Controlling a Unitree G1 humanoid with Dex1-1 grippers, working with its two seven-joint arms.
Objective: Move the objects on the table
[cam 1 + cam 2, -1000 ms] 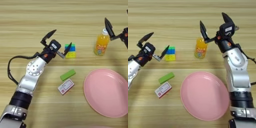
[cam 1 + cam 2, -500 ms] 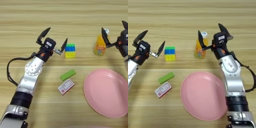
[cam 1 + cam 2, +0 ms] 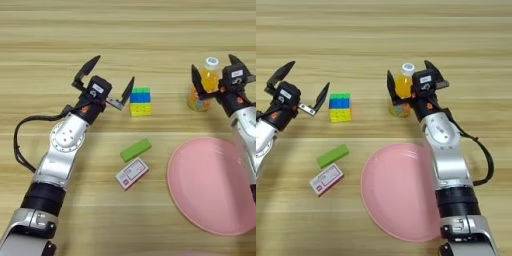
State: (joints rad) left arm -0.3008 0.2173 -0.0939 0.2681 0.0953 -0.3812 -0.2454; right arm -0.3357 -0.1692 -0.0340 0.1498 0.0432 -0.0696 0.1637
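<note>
**Both grippers open over the counter, right one around the bottle**

The right gripper (image 3: pixel 412 82) sits at the orange juice bottle (image 3: pixel 400 96), jaws spread wide with one finger on each side of it; contact with the bottle cannot be told. The bottle stands upright on the wooden counter (image 3: pixel 125 30), white cap up, just above the pink plate (image 3: pixel 401 192). The right arm reaches up across the plate's right side.

The left gripper (image 3: pixel 106 82) hovers just left of the blue-green-yellow block cube (image 3: pixel 140 101), jaws wide, holding nothing. One fingertip is close to the cube's left edge but apart from it.

The green block (image 3: pixel 135 150) lies flat below the cube, tilted. The white-and-red box (image 3: pixel 132 173) lies just below the green block, near it, also tilted. Both sit left of the plate and apart from it. The plate lies flat at lower right with nothing on it.
</note>
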